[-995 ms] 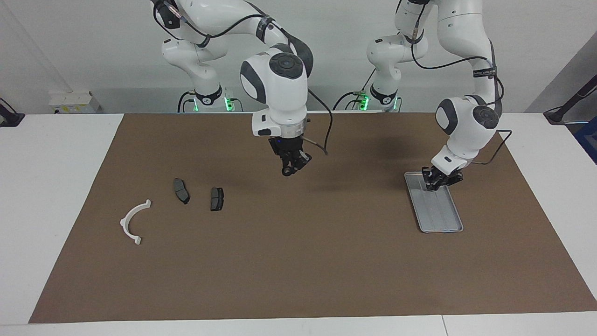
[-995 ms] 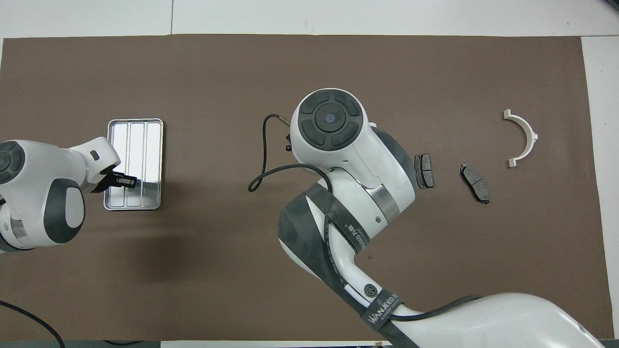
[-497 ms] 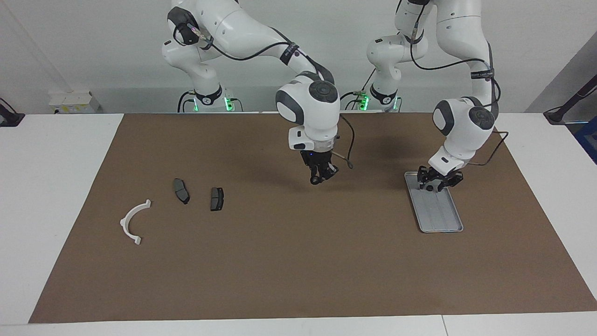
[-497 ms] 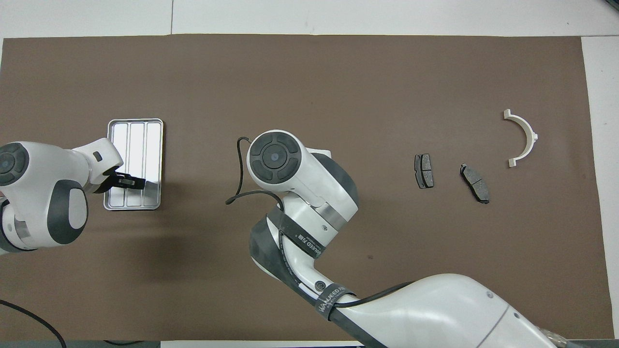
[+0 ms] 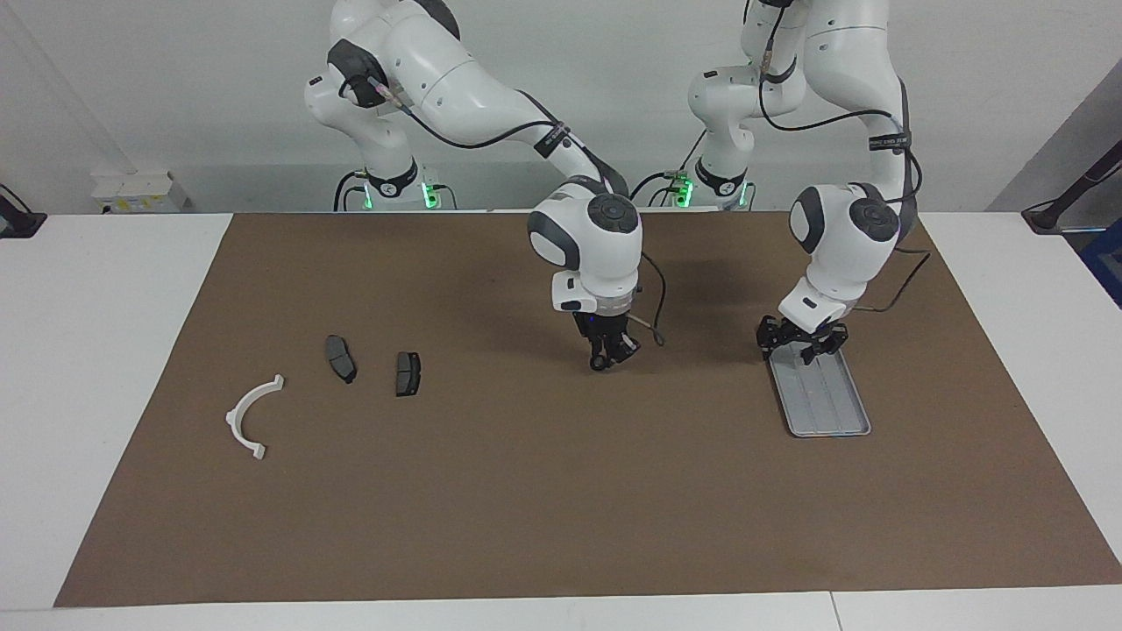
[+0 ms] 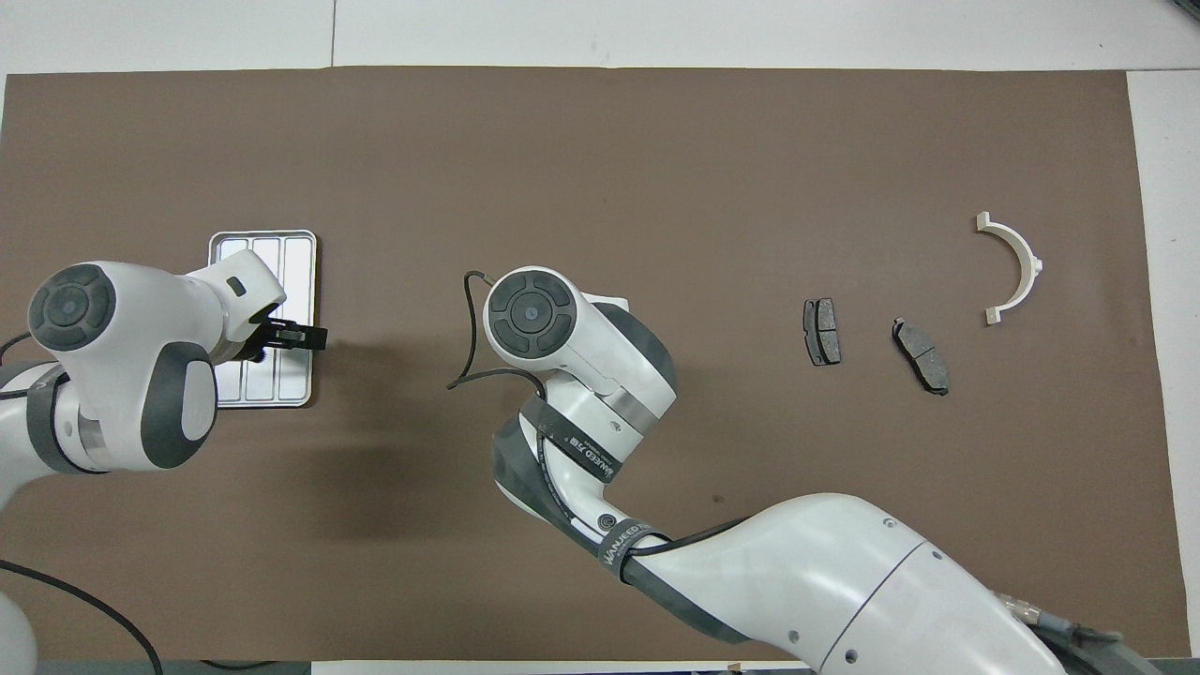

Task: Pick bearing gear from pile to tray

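Brown mat, mid-frame: right gripper low, jaw state unclear. Tray, long axis up-frame, lies under left gripper at upper end, jaws apart.

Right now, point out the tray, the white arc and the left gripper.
tray (image 5: 828,407): facing view, on its bare ribbed base.
white arc (image 5: 241,410): facing view, on the middle of its curve.
left gripper (image 5: 799,349): facing view, midway between its fingertips.
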Available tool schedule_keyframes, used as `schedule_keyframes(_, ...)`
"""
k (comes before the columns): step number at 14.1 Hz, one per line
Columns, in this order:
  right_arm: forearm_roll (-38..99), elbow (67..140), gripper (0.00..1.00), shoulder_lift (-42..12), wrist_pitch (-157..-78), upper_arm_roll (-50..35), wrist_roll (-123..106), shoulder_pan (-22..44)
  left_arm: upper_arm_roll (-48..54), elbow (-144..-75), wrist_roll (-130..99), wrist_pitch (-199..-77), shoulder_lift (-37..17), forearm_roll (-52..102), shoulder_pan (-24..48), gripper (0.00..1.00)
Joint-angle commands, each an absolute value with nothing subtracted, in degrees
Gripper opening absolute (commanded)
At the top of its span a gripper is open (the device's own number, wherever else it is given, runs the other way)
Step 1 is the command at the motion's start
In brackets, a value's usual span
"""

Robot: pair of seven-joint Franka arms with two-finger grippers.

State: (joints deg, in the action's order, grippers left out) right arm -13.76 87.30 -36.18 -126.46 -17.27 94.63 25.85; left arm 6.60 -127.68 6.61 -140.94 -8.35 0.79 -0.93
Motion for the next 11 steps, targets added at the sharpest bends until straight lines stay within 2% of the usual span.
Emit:
schedule_keyframes(1,-15.3,91.4,0.0,-35.4,-130.2,-17.5,95.6,24.7,6.0,-126.7,0.8,-143.6,-9.7,1.6,2.6,0.79)
schedule_keyframes(7,-15.2,92.7,0.0,-35.2,-132.7,-17.5,96.1,24.2,6.0,-125.5,-6.7,-145.0,-10.4,1.6,6.5,0.79)
schedule_keyframes(8,-15.2,92.5,0.31,-35.2,-132.5,-17.5,96.9,24.1,6.0,-125.2,-8.0,-144.9,-10.5,1.6,6.8,0.8)
schedule_keyframes(9,-15.1,92.2,0.91,-35.2,-131.9,-17.5,97.6,24.1,6.0,-124.9,-10.1,-144.8,-10.5,1.6,8.3,0.81)
schedule_keyframes(10,-15.0,91.1,1.0,-34.9,-130.2,-17.5,97.7,24.2,5.9,-124.6,-11.4,-144.6,-10.5,1.6,9.2,0.83)
schedule_keyframes(11,-14.7,89.2,1.0,-35.2,-127.6,-17.5,97.8,24.2,5.9,-124.4,-11.7,-144.7,-10.8,1.6,9.3,0.83)
